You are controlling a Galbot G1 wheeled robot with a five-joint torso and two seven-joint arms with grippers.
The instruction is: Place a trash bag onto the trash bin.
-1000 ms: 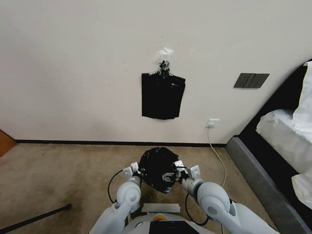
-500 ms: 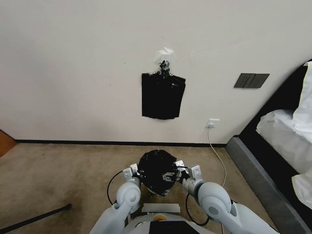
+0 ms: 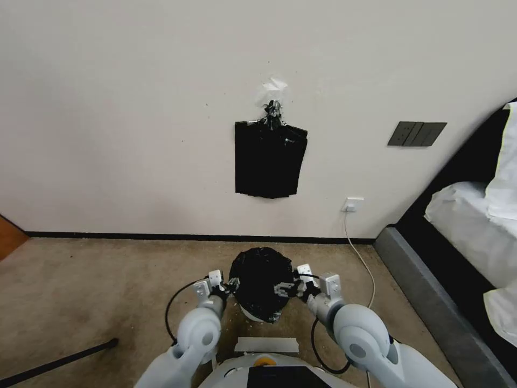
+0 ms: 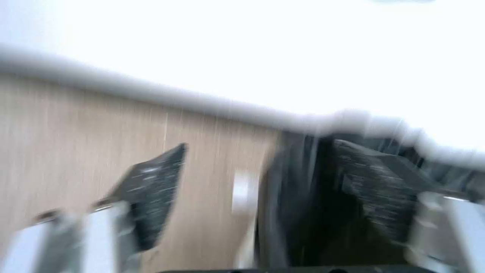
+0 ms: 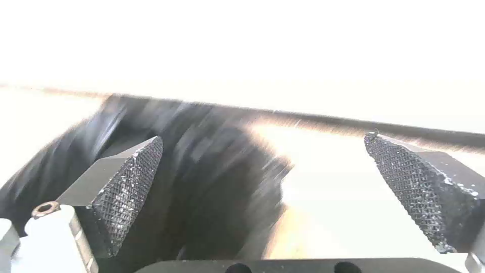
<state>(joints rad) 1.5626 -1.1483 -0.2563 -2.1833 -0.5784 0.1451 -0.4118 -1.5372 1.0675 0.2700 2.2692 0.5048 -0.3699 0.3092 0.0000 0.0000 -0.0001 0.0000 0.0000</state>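
The glossy black trash bag (image 3: 262, 280) is draped over the trash bin on the carpet in front of me, with a pale sliver of the bin (image 3: 249, 314) showing under its lower edge. My left gripper (image 3: 225, 284) is at the bag's left side and my right gripper (image 3: 288, 288) at its right side. In the left wrist view the left gripper (image 4: 260, 146) is open, and the bag (image 4: 298, 212) lies by one finger (image 4: 374, 189). The right wrist view has the right gripper (image 5: 265, 136) open too, one finger (image 5: 126, 185) against the bag (image 5: 212, 170).
A flat bundle of black bags (image 3: 269, 159) hangs taped to the wall behind. A white cable (image 3: 358, 253) runs down from a wall socket at right. The bed (image 3: 468, 231) and its grey frame fill the right side. A black rod (image 3: 59, 361) lies on the carpet at left.
Both arms have spread slightly apart, the left one moving left. The bag has settled lower and rounder over the bin.
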